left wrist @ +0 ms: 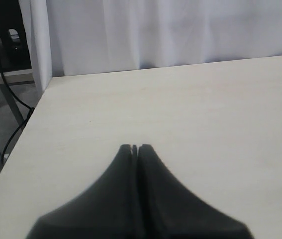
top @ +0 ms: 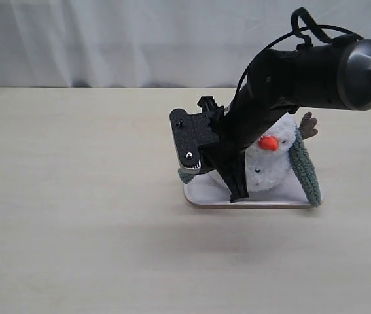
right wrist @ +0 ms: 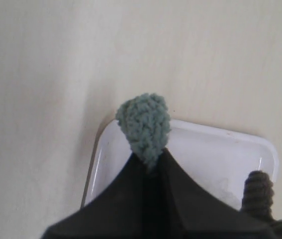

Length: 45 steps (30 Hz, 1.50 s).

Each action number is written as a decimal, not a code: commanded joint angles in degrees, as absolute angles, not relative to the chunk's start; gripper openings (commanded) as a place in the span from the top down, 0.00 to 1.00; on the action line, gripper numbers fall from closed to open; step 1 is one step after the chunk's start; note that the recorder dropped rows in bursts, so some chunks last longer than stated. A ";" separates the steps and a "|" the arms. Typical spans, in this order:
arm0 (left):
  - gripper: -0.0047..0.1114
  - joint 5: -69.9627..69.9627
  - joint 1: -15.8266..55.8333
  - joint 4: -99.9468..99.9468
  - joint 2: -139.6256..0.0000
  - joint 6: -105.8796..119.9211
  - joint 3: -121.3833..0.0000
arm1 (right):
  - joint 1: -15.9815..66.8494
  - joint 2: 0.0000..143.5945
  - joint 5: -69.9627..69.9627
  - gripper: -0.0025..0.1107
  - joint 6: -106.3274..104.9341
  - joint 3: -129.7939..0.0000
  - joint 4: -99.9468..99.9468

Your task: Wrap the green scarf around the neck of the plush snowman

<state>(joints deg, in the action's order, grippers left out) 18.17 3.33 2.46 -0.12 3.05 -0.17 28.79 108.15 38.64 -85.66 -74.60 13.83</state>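
The plush snowman (top: 268, 167), white with an orange nose, sits on a flat white tray (top: 205, 188). The green scarf (top: 306, 171) hangs down the snowman's side at the right of the exterior view, and the black arm hides how it runs behind or around the neck. Its other end (top: 186, 175) sticks out to the left, where my right gripper (top: 197, 171) is shut on it. In the right wrist view the fuzzy scarf end (right wrist: 143, 122) pokes past the closed right gripper (right wrist: 151, 158) above the tray's corner (right wrist: 205, 149). My left gripper (left wrist: 135, 147) is shut and empty over bare table, out of the exterior view.
My right arm (top: 303, 72) reaches in from the right across the snowman's front. A brown twig arm (top: 308, 124) sticks out behind the snowman, and another one shows (right wrist: 257, 191) beside the right gripper. A white curtain hangs behind the table. The table's left edge (left wrist: 26, 129) shows in the left wrist view.
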 commanded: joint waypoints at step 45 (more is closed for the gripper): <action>0.96 17.72 3.75 2.41 0.00 2.90 0.00 | 28.78 97.92 42.12 0.38 -56.20 -74.63 28.02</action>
